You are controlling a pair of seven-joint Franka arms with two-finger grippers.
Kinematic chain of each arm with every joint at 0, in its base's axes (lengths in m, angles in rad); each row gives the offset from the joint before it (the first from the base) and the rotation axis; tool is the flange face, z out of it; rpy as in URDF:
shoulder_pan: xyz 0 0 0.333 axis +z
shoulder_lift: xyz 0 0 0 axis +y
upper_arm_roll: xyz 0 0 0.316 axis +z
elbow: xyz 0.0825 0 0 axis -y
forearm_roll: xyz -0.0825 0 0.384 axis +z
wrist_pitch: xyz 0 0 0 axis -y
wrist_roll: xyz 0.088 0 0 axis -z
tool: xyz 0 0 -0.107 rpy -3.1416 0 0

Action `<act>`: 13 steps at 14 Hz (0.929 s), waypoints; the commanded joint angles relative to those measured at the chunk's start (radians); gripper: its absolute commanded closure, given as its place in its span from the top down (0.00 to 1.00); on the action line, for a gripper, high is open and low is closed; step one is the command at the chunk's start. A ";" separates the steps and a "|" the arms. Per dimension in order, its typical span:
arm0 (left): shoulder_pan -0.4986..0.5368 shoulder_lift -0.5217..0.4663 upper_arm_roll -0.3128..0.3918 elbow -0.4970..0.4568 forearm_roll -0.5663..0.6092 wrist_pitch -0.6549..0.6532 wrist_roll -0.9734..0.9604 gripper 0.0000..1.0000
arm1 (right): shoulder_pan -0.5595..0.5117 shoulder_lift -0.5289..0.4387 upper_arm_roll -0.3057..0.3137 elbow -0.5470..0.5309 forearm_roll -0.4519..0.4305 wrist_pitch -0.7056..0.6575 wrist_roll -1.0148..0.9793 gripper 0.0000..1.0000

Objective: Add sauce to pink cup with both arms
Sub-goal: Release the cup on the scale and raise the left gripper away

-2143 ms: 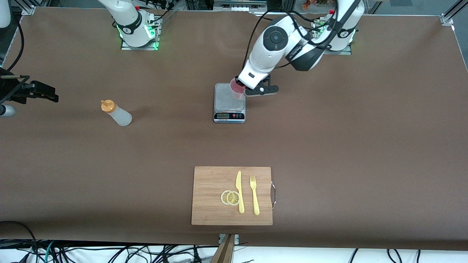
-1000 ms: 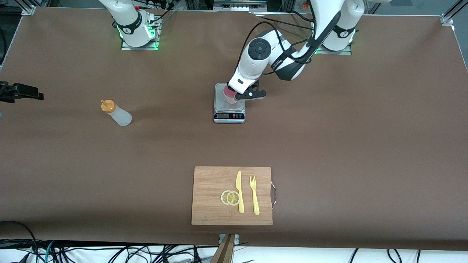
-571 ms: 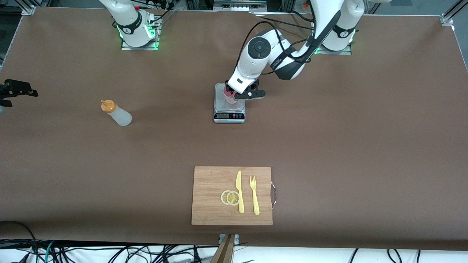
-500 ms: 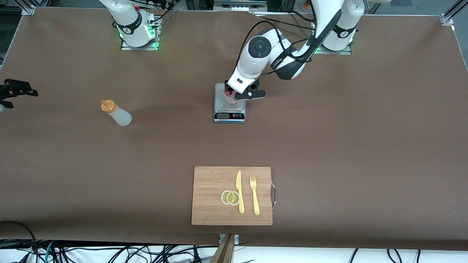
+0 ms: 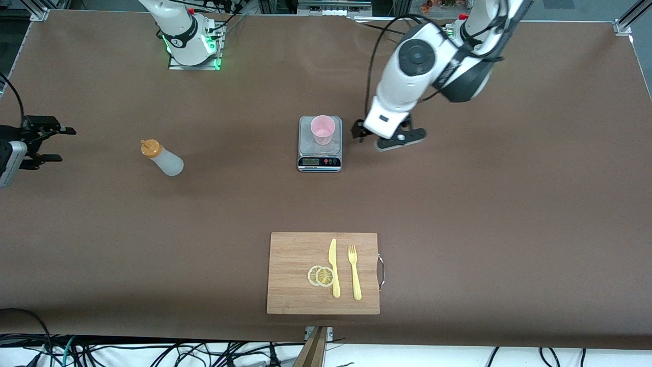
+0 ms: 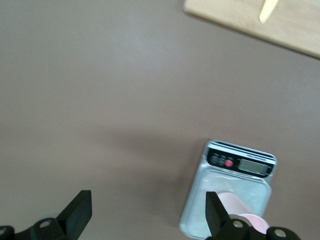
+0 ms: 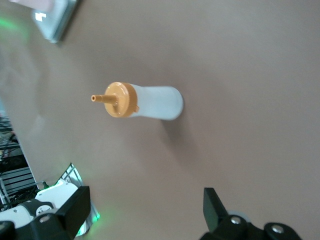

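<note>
Released from the pink cup (image 5: 323, 129), the left pincer (image 5: 381, 136) has let go and drawn back toward the left arm's end of the bench (image 5: 509, 204); it now hangs over bare surface just beside the scale (image 5: 319, 143), its fingers spread wide and holding nothing, as the left wrist view confirms. The cup, which a moment ago was hidden under that pincer, stands upright and alone on the scale's platform. The right pincer (image 5: 47, 143) has come a little farther in at the right arm's end of the bench, fingers wide apart and empty, pointing toward the sauce (image 5: 162, 158), which stands upright where it was, well apart from both the cup and this pincer. Nearer the front camera lies a wooden cutting board (image 5: 295, 300) with a yellow knife (image 5: 333, 267), a yellow fork (image 5: 354, 272) and two lemon slices (image 5: 321, 276).

Judging by this, placing the cup is done and fetching the bottle comes next. The bottle is tall, narrow and soft-walled: a fingertip that meets it off-centre could tip it over, and too hard a squeeze could push sauce out of the orange nozzle before it is over the cup. The cup is light and unheld, so a nudge from the bottle during pouring might slide or topple it off the scale.
</note>
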 commanded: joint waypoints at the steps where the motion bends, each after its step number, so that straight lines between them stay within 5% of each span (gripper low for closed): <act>1: 0.121 -0.127 -0.011 -0.016 0.014 -0.104 0.188 1.00 | -0.046 0.008 0.010 -0.087 0.114 0.040 -0.208 1.00; 3: 0.175 -0.177 0.018 -0.002 0.020 -0.193 0.365 1.00 | -0.072 0.007 0.010 -0.144 0.147 0.056 -0.329 1.00; 9: 0.201 -0.202 0.308 0.022 0.021 -0.239 0.834 1.00 | -0.191 0.022 0.010 -0.322 0.228 0.079 -0.786 1.00; 13: 0.210 -0.199 0.359 0.054 0.021 -0.287 0.898 1.00 | -0.228 0.099 0.010 -0.368 0.337 0.076 -1.026 1.00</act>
